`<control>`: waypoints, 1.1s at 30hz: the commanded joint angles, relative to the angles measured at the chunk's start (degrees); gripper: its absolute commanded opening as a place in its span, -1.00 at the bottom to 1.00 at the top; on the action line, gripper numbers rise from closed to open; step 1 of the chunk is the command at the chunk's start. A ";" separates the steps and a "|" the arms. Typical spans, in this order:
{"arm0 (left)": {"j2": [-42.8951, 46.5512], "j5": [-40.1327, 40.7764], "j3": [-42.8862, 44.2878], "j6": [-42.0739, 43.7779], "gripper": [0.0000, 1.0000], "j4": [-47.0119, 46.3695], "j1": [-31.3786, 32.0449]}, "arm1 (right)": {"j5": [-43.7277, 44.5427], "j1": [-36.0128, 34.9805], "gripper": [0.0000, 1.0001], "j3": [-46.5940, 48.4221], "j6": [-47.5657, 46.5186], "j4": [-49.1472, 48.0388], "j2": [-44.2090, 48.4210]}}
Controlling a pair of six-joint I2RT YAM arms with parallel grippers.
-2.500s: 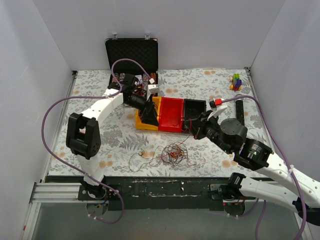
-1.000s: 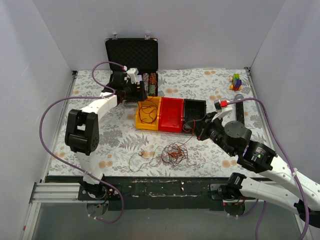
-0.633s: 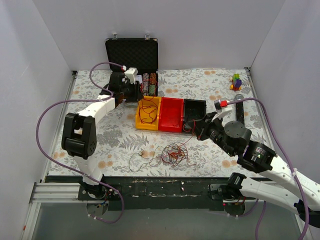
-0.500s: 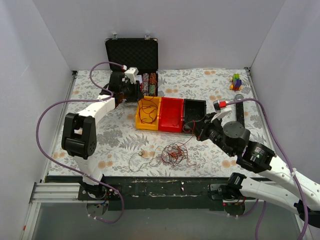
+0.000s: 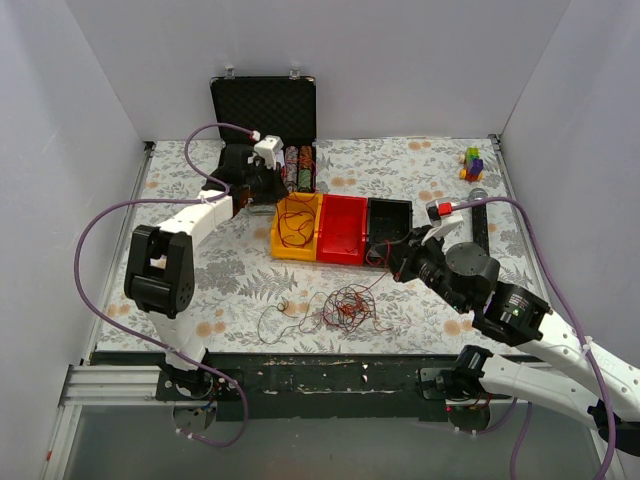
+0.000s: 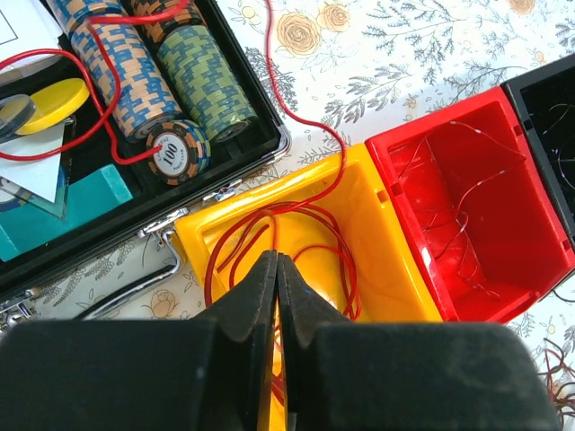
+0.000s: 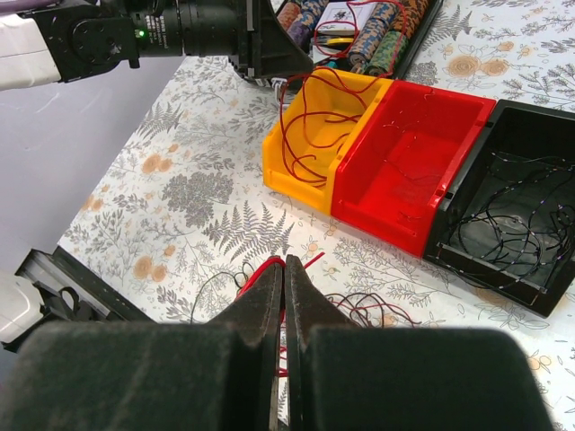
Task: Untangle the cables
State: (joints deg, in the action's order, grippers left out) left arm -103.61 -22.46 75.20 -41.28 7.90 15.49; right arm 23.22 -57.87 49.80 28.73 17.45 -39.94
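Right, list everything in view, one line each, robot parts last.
table: one, floral
tangled wires: one nest, red and dark, front centre
yellow bin: one, left, red wire inside
red bin: one, middle, fine wires inside
black bin: one, right, dark wires inside
case: one, black, open, back left
poker chips: rolls, blue-tan and green, in case
toy blocks: one cluster, multicoloured, back right
left gripper: black, shut, near yellow bin
right gripper: black, shut on a tangled-wire strand

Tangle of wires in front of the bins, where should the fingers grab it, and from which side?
Pinch the stray loop at the left edge of the tangle, coming straight down: it lies flat on the table, clear of the dense red middle.
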 commanded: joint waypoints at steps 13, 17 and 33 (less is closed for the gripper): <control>12.47 -4.18 -6.56 7.44 -1.00 2.12 6.22 | 0.07 0.12 -0.97 2.41 0.36 -0.93 -0.49; 8.53 6.35 0.80 4.38 -0.13 -1.21 5.18 | 0.24 0.12 -0.97 2.06 0.01 -1.02 -0.84; -25.49 -1.98 39.24 13.94 0.86 9.07 -0.54 | 0.42 0.30 -0.97 0.82 -1.40 -1.63 -0.14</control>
State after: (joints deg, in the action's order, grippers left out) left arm -130.91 -23.68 113.19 -30.92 17.72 16.93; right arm 23.22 -57.80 49.82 28.25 17.98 -41.47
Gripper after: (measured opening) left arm 0.927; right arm 0.029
